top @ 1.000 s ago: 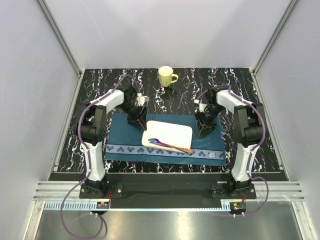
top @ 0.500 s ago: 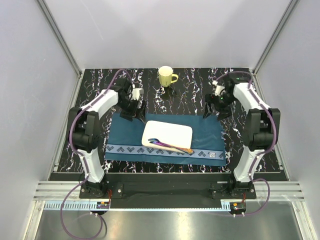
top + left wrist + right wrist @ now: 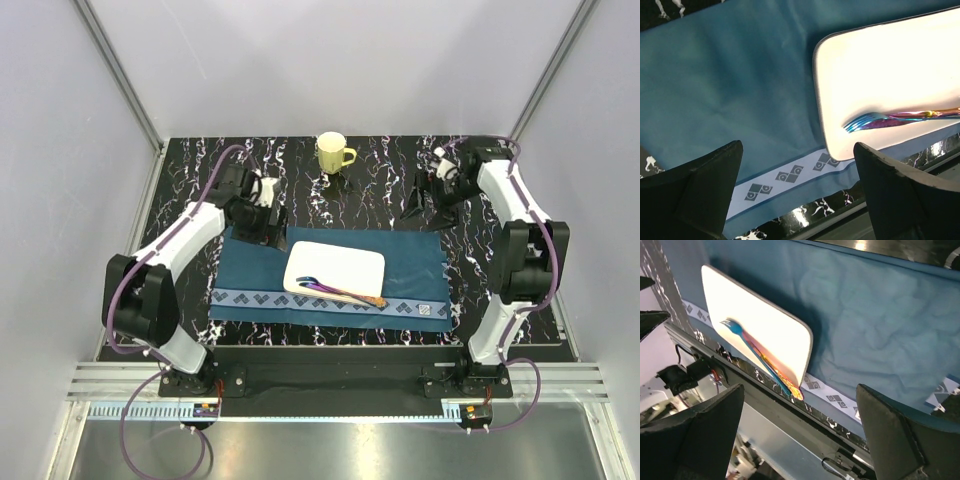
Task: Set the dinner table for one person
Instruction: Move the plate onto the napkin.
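Note:
The dinner table [image 3: 380, 165] is a black marble-veined top. On it lies a dark blue placemat [image 3: 250, 270] with a white rectangular plate [image 3: 340, 265] at its middle. An iridescent fork [image 3: 340, 291] rests along the plate's near edge. A yellow mug [image 3: 333, 153] stands at the far middle. My left gripper [image 3: 265, 228] hangs open over the placemat's far left corner, holding nothing. My right gripper [image 3: 425, 210] is open above the table beyond the far right corner, also holding nothing. The left wrist view shows plate [image 3: 890, 70], fork [image 3: 890, 118] and placemat [image 3: 730, 90]; the right wrist view shows plate [image 3: 755, 315] and fork [image 3: 757, 357].
The placemat's patterned white border [image 3: 330, 303] runs along its near edge, close to the table's front edge. Grey walls close in the table at the left, right and back. Both arm bases stand at the near edge.
Both grippers have opened wide and drawn back from the plate's ends toward the far side of the table, the right one further out. Plate and fork stay on the placemat.

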